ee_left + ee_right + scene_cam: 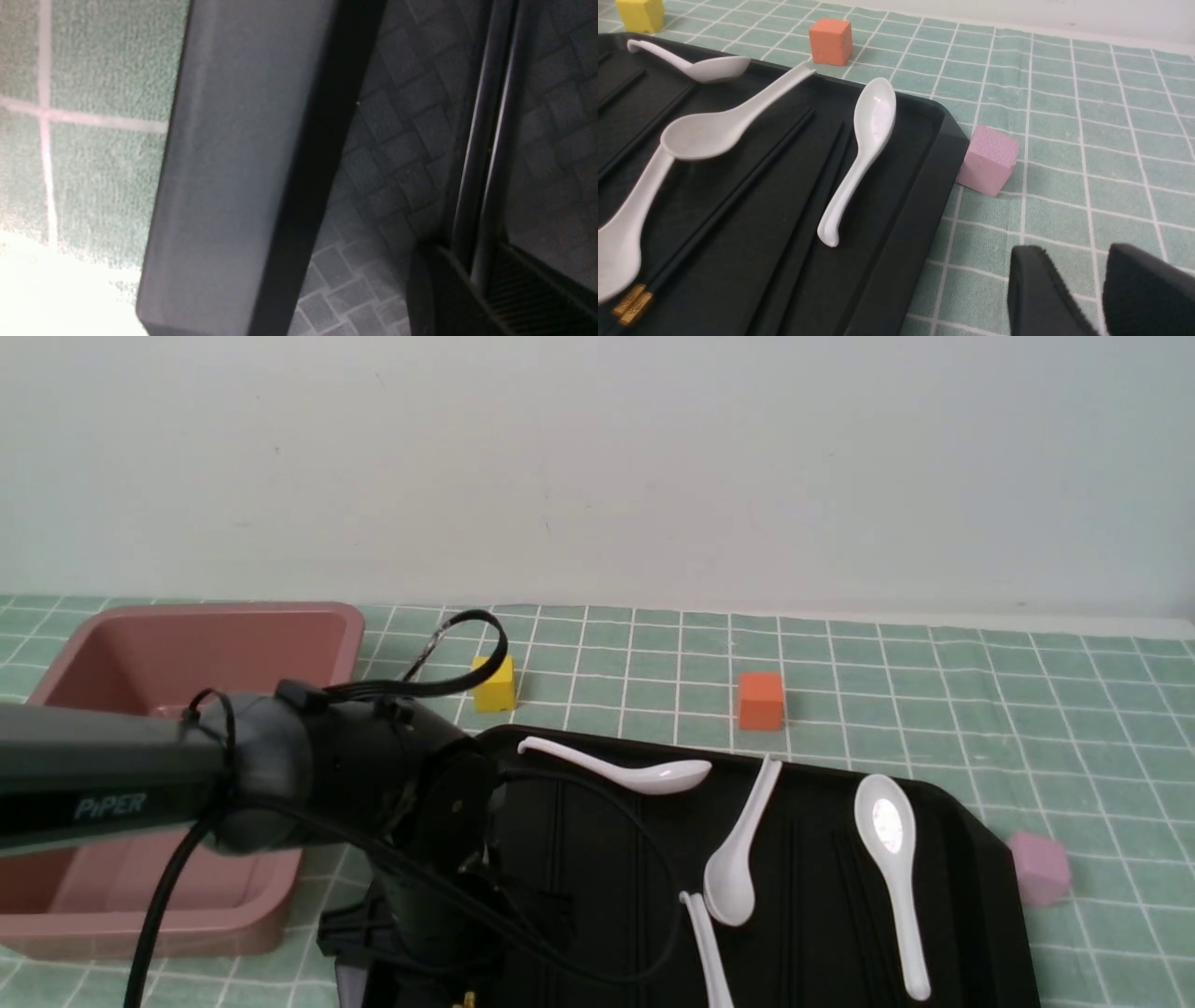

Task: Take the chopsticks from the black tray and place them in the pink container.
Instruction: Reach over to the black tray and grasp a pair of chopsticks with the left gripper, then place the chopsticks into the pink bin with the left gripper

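Note:
The black tray (822, 905) lies in the middle of the table, with the pink container (187, 644) to its left. My left gripper (481, 275) is down low on the tray's near left part, just inside the rim (243, 186). Its fingers (434, 298) are shut on a pair of chopsticks (486, 140) that run away along the tray floor. A gold tip (467, 1001) peeks out under the left arm (355, 775). In the right wrist view, another black pair of chopsticks (733, 196) with gold ends lies among the spoons. My right gripper (1073, 249) hovers open and empty over the cloth beside the tray.
Several white soup spoons (887, 840) lie on the tray. A yellow cube (495, 683) and an orange cube (761, 700) stand behind it. A pale-pink cube (1038, 866) sits against its right corner. Green checked cloth covers the table.

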Tool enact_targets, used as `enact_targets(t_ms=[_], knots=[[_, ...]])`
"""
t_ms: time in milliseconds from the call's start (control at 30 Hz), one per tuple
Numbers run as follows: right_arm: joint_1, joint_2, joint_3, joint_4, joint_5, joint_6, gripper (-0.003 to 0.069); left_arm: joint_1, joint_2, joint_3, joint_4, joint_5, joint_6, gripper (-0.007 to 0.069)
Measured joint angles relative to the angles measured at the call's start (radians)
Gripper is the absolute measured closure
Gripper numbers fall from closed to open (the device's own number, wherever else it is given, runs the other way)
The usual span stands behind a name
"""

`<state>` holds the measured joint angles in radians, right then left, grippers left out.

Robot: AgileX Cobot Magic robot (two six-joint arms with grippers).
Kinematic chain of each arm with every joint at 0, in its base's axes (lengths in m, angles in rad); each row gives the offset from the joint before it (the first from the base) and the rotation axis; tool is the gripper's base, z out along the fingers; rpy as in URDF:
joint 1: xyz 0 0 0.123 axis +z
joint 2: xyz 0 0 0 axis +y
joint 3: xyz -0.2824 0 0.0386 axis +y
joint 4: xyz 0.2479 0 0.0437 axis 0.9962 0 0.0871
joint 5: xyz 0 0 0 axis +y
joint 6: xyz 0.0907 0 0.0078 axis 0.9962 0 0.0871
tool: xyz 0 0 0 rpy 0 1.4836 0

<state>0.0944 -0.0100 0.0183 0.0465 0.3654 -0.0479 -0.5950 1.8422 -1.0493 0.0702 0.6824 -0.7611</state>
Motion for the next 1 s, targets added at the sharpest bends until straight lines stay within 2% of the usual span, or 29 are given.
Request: enact_targets(t_ms=[133,233,400,500,567,667,833,1000], knots=[[0.0,0.0,0.0,0.0,0.0,0.0,0.0419,0.0,-0.073,-0.002,-0.013,0.035,-0.01,0.0501],[0.0,0.0,0.0,0.0,0.0,0.0,0.0419,0.012,-0.215,-0.061,-0.007,0.099,-0.012,0.0501],[0.0,0.0,0.0,0.0,0.0,0.0,0.0419,0.131,-0.353,-0.173,0.008,0.21,0.019,0.0501],[0.0,0.0,0.0,0.0,0.0,0.0,0.0419,0.299,-0.388,-0.196,0.02,0.29,0.128,0.0501],[0.0,0.0,0.0,0.0,0.0,0.0,0.0419,0.419,-0.378,-0.178,0.023,0.328,0.246,0.0501],[0.0,0.0,0.0,0.0,0.0,0.0,0.0419,0.528,-0.335,-0.147,0.023,0.325,0.358,0.0501],[0.0,0.0,0.0,0.0,0.0,0.0,0.0419,0.632,-0.233,-0.126,0.027,0.238,0.458,0.0501],[0.0,0.0,0.0,0.0,0.0,0.0,0.0419,0.641,-0.132,-0.126,0.076,0.145,0.52,0.0501]])
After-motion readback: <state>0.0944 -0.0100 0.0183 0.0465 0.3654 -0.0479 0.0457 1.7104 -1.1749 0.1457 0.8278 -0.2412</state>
